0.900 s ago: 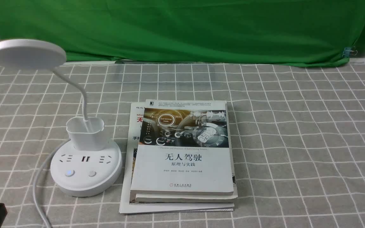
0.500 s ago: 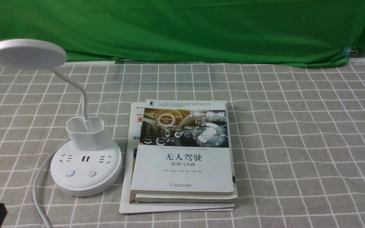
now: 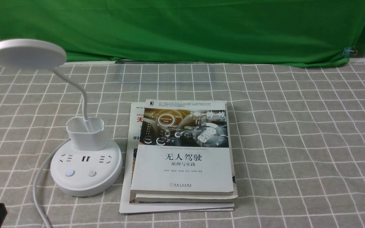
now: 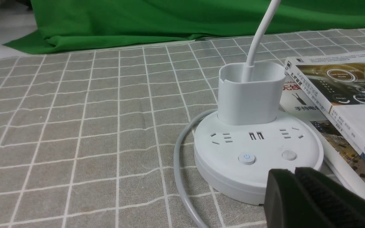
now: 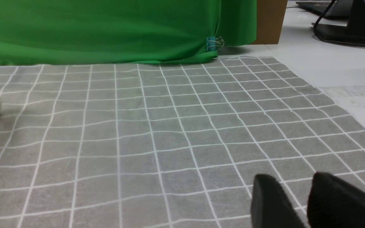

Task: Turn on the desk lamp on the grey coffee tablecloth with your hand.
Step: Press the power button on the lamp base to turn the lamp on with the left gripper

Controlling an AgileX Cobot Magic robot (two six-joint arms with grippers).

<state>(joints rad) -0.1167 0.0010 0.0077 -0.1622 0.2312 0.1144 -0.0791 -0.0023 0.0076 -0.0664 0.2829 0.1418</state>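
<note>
In the front view, the desk lamp is placed on the grey coffee tablecloth, at eight o'clock from the middle. Its disc head appears to be unlit. The left hand is held with its fingers together, and nothing is gripped; by the front view, the lamp base is found at two o'clock from it. The right hand is held slightly apart at the fingers, empty, and probably is not needed.

The step in hand is judged to be the approach to a button, and no button is touched. On the base, the button with the power mark is seen at eight o'clock, and the plain grey button at five. By which one the light is switched cannot be told, so the choice should be settled first. The closed fingertips should be brought above that button, then pressed straight down, lightly, and lifted. By a slanted push the base could be slid toward the books at three o'clock. The neck should be avoided.
</note>
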